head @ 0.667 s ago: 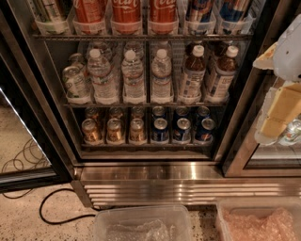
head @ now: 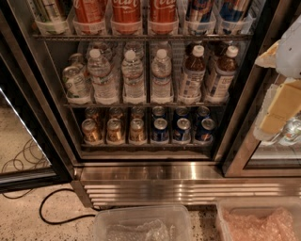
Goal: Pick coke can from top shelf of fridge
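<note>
Almost nothing has moved since the earlier frame: the fridge and the gripper sit where they did. Your cream-and-white gripper (head: 278,101) hangs at 3 o'clock, in front of the black door frame and well apart from the cans. The right edge cuts it off, so you cannot tell whether it is wide or narrow.

At 12 o'clock, the top shelf (head: 141,36), a thin dark wire rack, carries clear plastic cup holders (head: 126,27). In them stand three tall red aluminium cans with white script: the left coke can (head: 89,10), the middle coke can (head: 126,9) and the right coke can (head: 162,9). The upper edge cuts off their tops. The cans flanking them are cropped too, and their labels are unreadable.

Below are clear water bottles (head: 133,77) and brown-drink bottles (head: 192,75), with the rear rows mostly hidden. Lower still are small gold-brown cans (head: 113,130) and small blue cans (head: 181,130). The large dark fridge (head: 188,188) ends in a ribbed steel base. At 6 o'clock, clear plastic bins (head: 141,210) are cropped by the lower edge, and a black cable (head: 40,208) lies at 7 o'clock.
</note>
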Action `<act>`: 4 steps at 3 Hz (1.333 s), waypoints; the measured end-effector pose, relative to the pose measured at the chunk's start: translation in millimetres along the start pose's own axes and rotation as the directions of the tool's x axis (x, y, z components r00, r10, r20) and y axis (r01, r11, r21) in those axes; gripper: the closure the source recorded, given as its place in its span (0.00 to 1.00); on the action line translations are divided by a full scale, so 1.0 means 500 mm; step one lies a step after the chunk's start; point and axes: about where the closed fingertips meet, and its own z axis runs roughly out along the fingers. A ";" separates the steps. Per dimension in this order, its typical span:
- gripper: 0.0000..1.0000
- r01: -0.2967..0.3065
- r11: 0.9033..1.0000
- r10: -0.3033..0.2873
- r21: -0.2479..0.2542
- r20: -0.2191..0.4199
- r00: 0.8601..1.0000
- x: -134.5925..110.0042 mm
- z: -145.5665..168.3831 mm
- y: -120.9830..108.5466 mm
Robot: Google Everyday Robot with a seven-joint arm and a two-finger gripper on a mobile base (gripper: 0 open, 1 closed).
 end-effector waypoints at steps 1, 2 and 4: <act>0.00 -0.102 0.995 0.100 0.019 0.096 0.990 -0.002 0.008 -0.029; 0.00 -0.202 0.977 0.186 0.069 0.186 0.965 -0.032 0.009 -0.058; 0.00 -0.262 0.957 0.216 0.123 0.297 0.930 -0.085 -0.001 -0.098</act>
